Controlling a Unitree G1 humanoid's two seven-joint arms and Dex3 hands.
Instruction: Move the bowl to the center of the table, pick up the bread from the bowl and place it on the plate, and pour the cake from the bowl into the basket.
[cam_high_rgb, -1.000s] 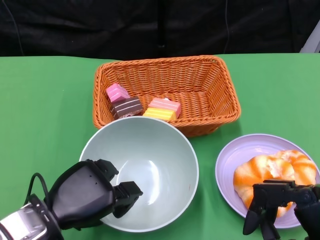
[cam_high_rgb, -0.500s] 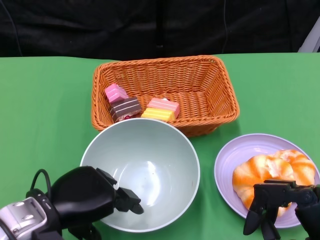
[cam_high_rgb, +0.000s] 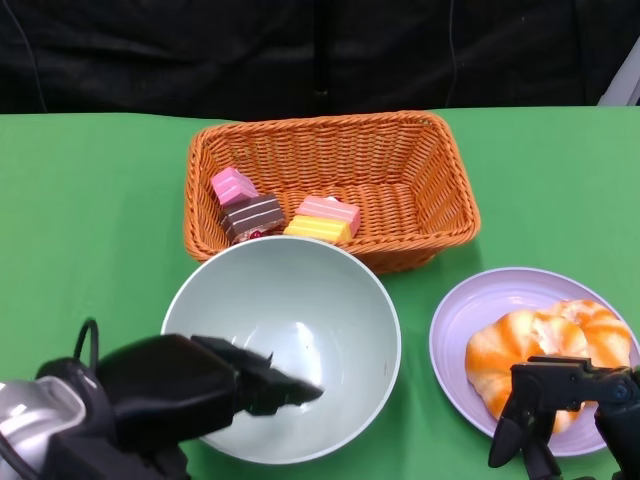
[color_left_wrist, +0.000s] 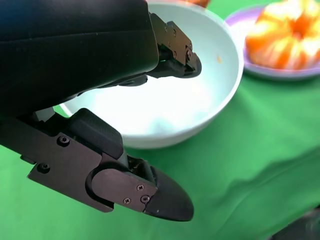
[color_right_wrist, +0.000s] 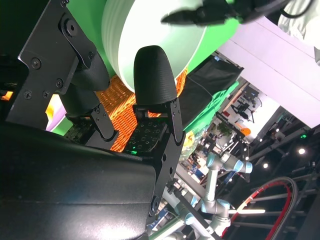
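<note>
The pale green bowl (cam_high_rgb: 300, 320) stands empty in the middle of the green table, just in front of the orange wicker basket (cam_high_rgb: 440, 160). Several cake pieces lie in the basket: a pink one (cam_high_rgb: 235, 185), a brown one (cam_high_rgb: 253, 214) and a pink-and-yellow one (cam_high_rgb: 322, 218). The orange-and-white bread (cam_high_rgb: 545, 340) rests on the lilac plate (cam_high_rgb: 480, 300) at the right. My left hand (cam_high_rgb: 190, 395) is at the bowl's near-left rim, fingers (color_left_wrist: 175, 50) stretched apart over the inside, holding nothing. My right hand (cam_high_rgb: 575, 410) sits at the plate's near edge, just in front of the bread, fingers apart and empty.
The table's far edge meets a black backdrop behind the basket. Bare green cloth (cam_high_rgb: 90, 220) lies left of the basket and bowl, and more to the right of the basket (cam_high_rgb: 560, 190).
My left hand's fingers have let go of the bowl's rim and stretched out over its inside. The bowl, plate, bread and right hand have stayed put.
</note>
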